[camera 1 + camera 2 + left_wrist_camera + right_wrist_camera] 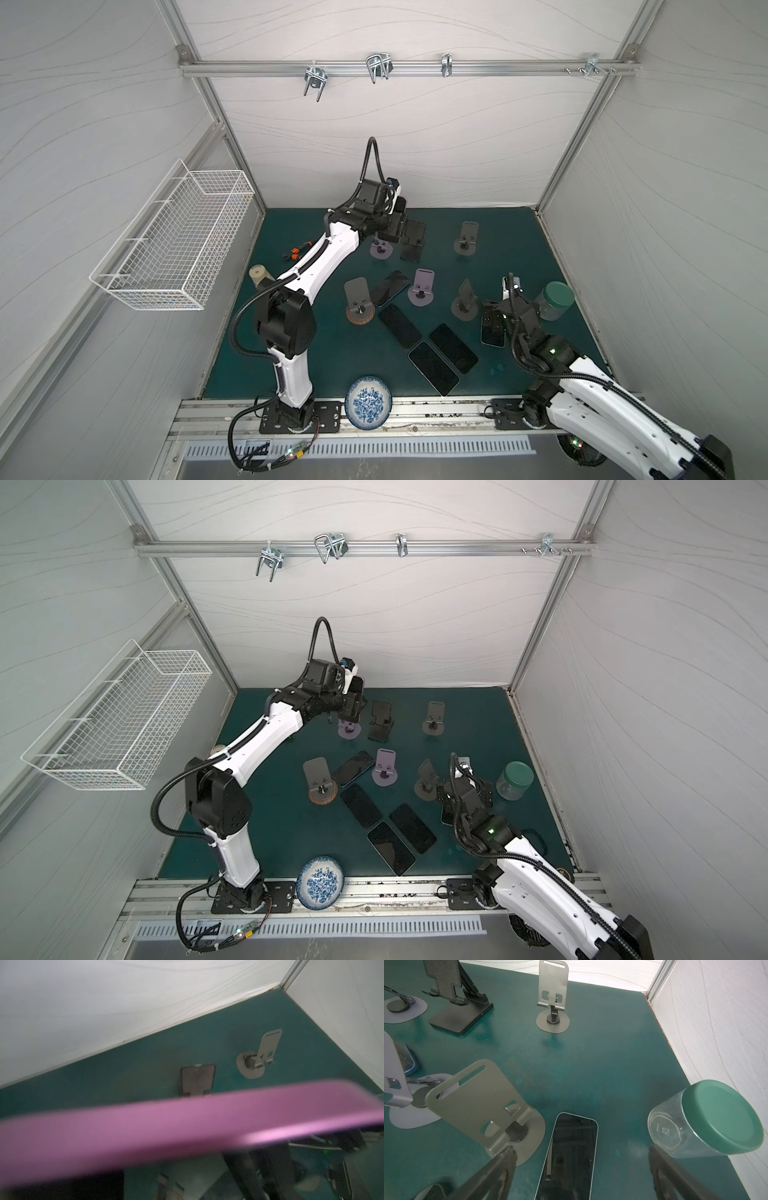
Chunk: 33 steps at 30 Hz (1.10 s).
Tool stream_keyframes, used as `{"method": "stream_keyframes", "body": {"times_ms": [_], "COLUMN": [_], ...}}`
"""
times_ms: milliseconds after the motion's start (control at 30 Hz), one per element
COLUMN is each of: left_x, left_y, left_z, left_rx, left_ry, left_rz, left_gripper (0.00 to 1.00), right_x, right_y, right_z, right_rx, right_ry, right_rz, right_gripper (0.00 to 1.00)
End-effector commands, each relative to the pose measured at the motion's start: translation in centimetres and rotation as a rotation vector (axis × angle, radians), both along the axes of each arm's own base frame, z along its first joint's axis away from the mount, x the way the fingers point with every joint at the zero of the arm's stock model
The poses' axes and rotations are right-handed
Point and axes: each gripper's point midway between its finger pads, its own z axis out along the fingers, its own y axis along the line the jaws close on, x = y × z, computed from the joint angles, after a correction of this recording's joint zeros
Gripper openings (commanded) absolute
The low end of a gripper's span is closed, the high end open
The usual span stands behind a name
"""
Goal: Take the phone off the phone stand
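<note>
A: Right pincer [582,1152]?
B: Wide open, empty, above a dark phone [575,1136] lying flat.
A: Left pincer [352,704]?
B: Clamped on the pink-edged phone [187,1126], over the purple stand [381,250], far counter [519,249]; long axis steep, top end up.

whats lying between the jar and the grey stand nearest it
A phone, flat and screen up, lies between the stand and the jar; the right wrist view shows it best.

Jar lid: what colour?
The jar lid is plain dark green, with no pattern. It shows best in the right wrist view.
</note>
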Motion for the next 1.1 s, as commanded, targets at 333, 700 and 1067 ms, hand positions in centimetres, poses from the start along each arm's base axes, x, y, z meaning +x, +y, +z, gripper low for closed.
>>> {"method": "stream_keyframes", "body": {"times_ms": [333, 700, 1067], "left_x": [-11.1, -18.4, -24.6], "left_y": [13.1, 17.0, 16.4], "left_z": [-4.0, -10.6, -14.7], "left_rx": [-0.041, 0.105, 0.204], "left_ry": [0.310, 0.464, 0.569], "left_rz": [0.197, 0.131, -0.172], "left_gripper": [0.63, 0.62, 0.57], "right_x": [0.3, 0.5, 0.7], "right_y": [0.8, 1.2, 2.1], "right_z": [0.9, 0.8, 0.7], "right_rx": [0.006, -0.003, -0.042], "right_ry": [-0.027, -0.020, -0.010], "right_rz": [0.037, 0.049, 0.066], "right_gripper": [0.99, 0.99, 0.99]}}
